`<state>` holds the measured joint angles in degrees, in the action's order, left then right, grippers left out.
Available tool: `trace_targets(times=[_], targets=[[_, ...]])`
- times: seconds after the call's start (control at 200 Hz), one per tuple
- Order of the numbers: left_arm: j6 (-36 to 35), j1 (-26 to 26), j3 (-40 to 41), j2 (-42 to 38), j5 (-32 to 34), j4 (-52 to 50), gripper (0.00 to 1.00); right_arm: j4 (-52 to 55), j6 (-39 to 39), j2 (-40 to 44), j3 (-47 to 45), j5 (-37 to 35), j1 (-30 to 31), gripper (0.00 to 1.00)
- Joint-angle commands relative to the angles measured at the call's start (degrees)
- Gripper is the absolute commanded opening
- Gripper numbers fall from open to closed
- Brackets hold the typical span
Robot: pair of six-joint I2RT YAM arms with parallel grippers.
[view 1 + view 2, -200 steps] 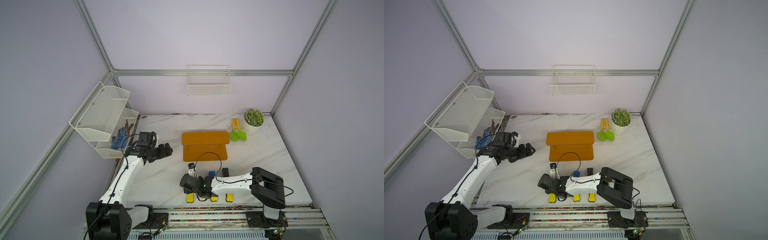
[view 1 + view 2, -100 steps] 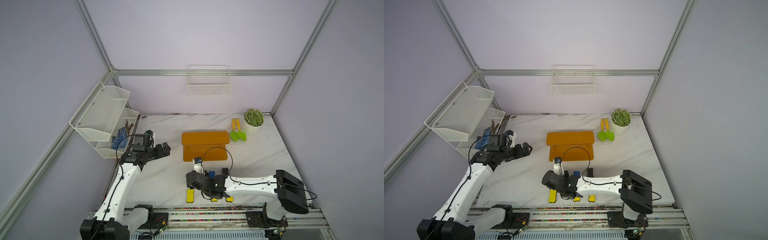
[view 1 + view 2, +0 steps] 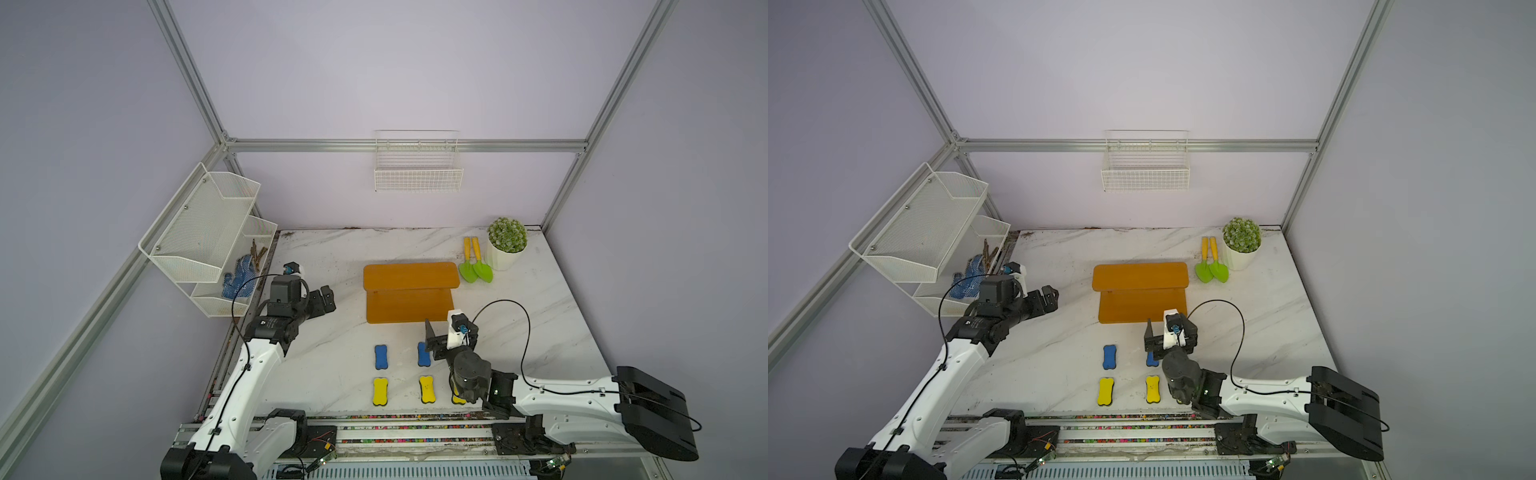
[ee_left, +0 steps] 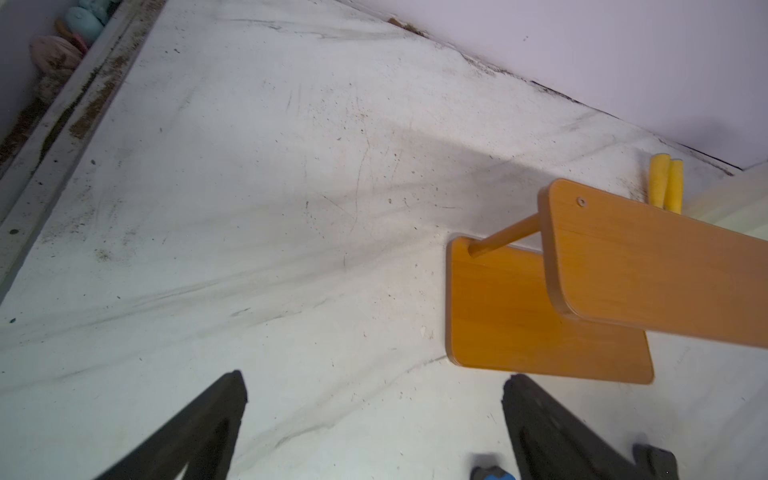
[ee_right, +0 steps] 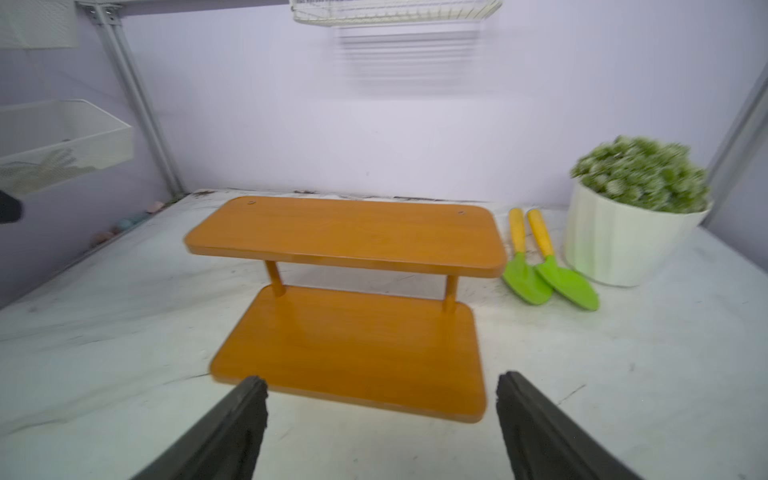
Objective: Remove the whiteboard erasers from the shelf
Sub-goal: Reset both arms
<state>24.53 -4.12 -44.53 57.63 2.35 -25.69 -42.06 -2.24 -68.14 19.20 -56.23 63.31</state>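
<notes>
I see the shelf (image 5: 345,232) as glossy orange-brown wood: two round-cornered boards joined by dowel posts. The bone-shaped pads lie flat on the veined marble tabletop (image 3: 332,374) in front of it. The blue erasers (image 3: 381,356) are nearer the shelf and the yellow erasers (image 3: 380,391) are at the front edge, with their long axes pointing toward the shelf. My left claw (image 4: 374,382) and right claw (image 5: 382,380) both stand spread apart.

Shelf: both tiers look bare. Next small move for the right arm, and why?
Probably just draw the right pincer back toward its base: it stands open and empty, both tiers of the shelf are bare, and the whiteboard erasers in view lie on the table before it.
</notes>
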Motion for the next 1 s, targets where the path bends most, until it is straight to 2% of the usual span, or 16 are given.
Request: trace_targets(times=[0.0,0.04,0.11,0.135,0.2,0.255,0.35,0.385,0.445,0.535,0.58,0.655,0.72,0.82,0.87,0.995], targets=[[6.8,-0.4,8.6,-2.0,14.7,15.8,1.0,-13.7,13.7,1.0,-1.7,0.1,-8.0,0.9],[5.9,-0.4,13.6,-2.7,16.0,23.1,1.0,-12.6,14.0,1.6,-1.9,2.4,-12.2,0.9],[-3.4,-0.8,23.8,-3.5,13.0,44.7,1.0,-11.5,13.5,3.1,-2.4,8.8,-19.7,0.91],[-4.4,-0.6,26.6,-2.7,13.8,50.3,1.0,-10.0,13.1,3.7,-2.1,10.6,-22.4,0.92],[-2.1,-0.1,22.4,1.2,19.8,44.7,1.0,-6.3,10.5,4.5,-1.5,13.0,-29.6,0.95],[-4.8,0.1,18.0,5.0,19.7,40.9,1.0,-5.8,8.7,5.0,-2.6,17.4,-35.0,0.96],[-23.5,-0.2,14.6,11.1,11.2,43.2,1.0,-11.1,7.0,2.8,-6.3,21.7,-41.6,0.95],[-26.4,-0.2,15.7,13.1,10.6,46.8,1.0,-13.9,6.6,0.4,-7.2,20.8,-43.3,0.95],[-26.7,0.1,18.6,17.2,12.7,55.2,1.0,-18.2,6.4,-4.1,-8.4,20.6,-45.2,0.95],[-28.6,0.8,17.4,22.7,9.7,60.3,1.0,-30.4,8.2,-10.7,-9.9,19.8,-46.4,0.98],[-27.8,1.1,17.2,25.6,7.8,63.3,1.0,-35.5,6.4,-13.4,-10.6,20.2,-48.3,0.99],[-25.5,2.4,18.2,29.4,9.3,67.9,1.0,-39.1,0.6,-19.1,-10.6,29.5,-54.6,0.99],[-23.6,5.4,21.1,31.1,5.6,74.4,1.0,-42.2,-0.3,-24.6,-9.1,33.9,-57.0,0.99],[-23.6,5.7,21.9,31.1,4.0,75.6,1.0,-26.6,-2.7,-18.9,-5.4,37.0,-58.7,0.99],[-23.3,5.7,21.0,31.8,4.8,75.0,1.0,-20.2,-2.8,-19.6,-1.4,38.4,-59.4,0.99],[-23.0,5.8,21.1,32.3,4.7,76.0,1.0,-23.0,-2.5,-21.9,-1.9,37.9,-59.1,0.99]])
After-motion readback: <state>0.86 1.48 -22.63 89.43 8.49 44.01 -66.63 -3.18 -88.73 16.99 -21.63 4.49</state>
